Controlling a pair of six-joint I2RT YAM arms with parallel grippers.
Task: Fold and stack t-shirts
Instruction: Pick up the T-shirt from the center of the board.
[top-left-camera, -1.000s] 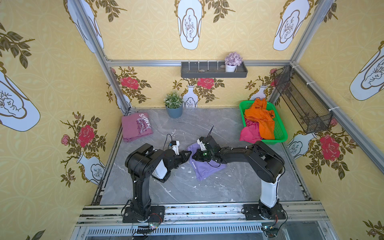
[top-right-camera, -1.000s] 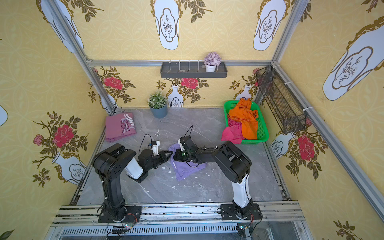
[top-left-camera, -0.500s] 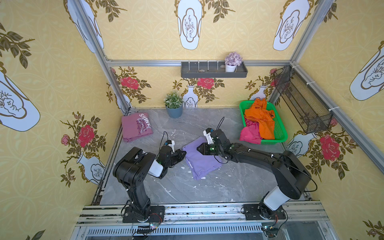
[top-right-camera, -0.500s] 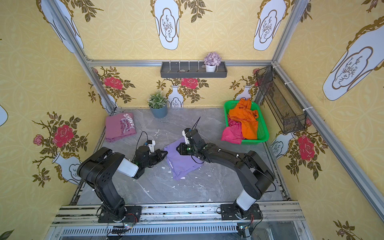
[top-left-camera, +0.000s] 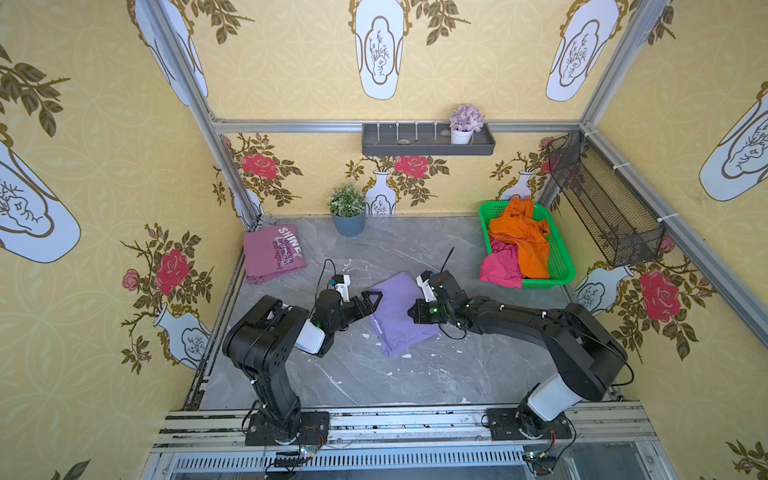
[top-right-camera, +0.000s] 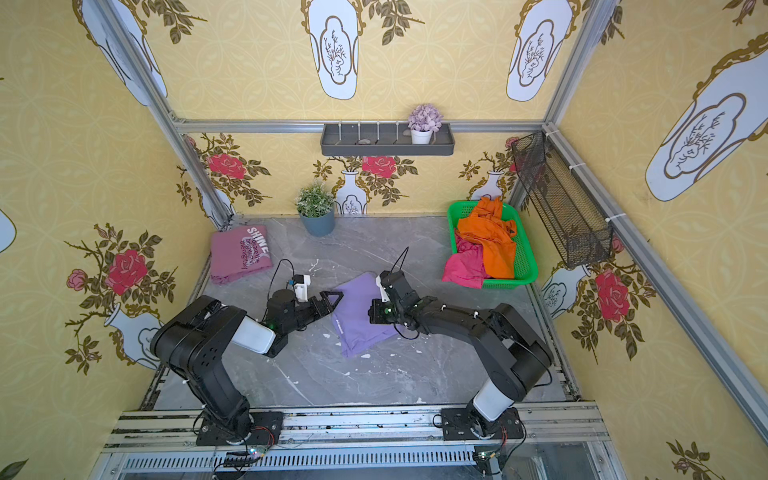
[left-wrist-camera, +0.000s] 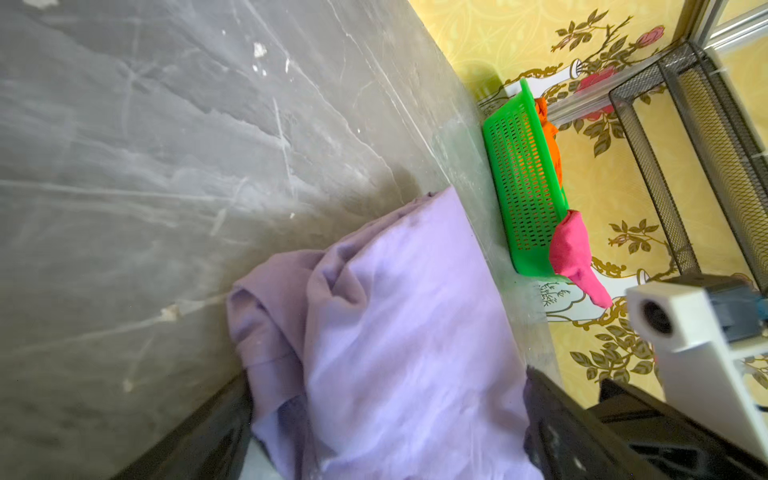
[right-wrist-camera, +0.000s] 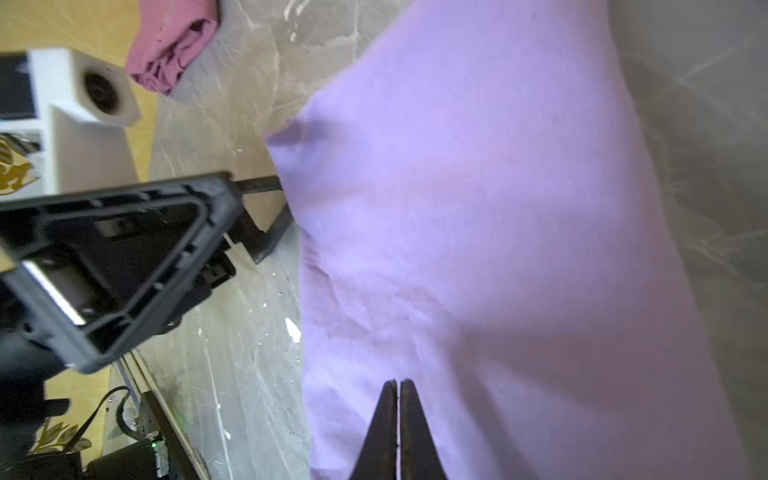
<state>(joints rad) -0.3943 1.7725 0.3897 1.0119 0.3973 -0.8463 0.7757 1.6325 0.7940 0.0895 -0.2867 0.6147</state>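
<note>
Describer: Since a second ago the left pincer (top-left-camera: 371, 300) has sprung open, and the lavender t-shirt (top-left-camera: 395, 322), then bunched between the two arms, now lies spread flatter. The right arm, stretched long half a second ago, is still stretched long.

Listener: Where is that shirt?

Describer: On the grey marble-look table (top-left-camera: 374, 386), about the middle, folded into a rough rectangle, plain side up.

Listener: And the pincers?

Describer: The left pincer sits at the shirt's left edge, jaws wide apart. In the left wrist view its black fingers (left-wrist-camera: 557, 432) stand either side of the cloth, gripping nothing. The right pincer (right-wrist-camera: 397, 390) is closed tip to tip over the shirt's right part; whether it presses the cloth I cannot tell.

Listener: Other shirts?

Describer: A dusty mauve t-shirt (top-left-camera: 272, 255), folded with its white "SHINE" print up, lies in the table's far left corner. An orange t-shirt (top-left-camera: 523, 241) and a magenta t-shirt (top-left-camera: 500, 270) are heaped in a green basket (top-left-camera: 544, 285) at the far right, the magenta one spilling over its near rim
</note>
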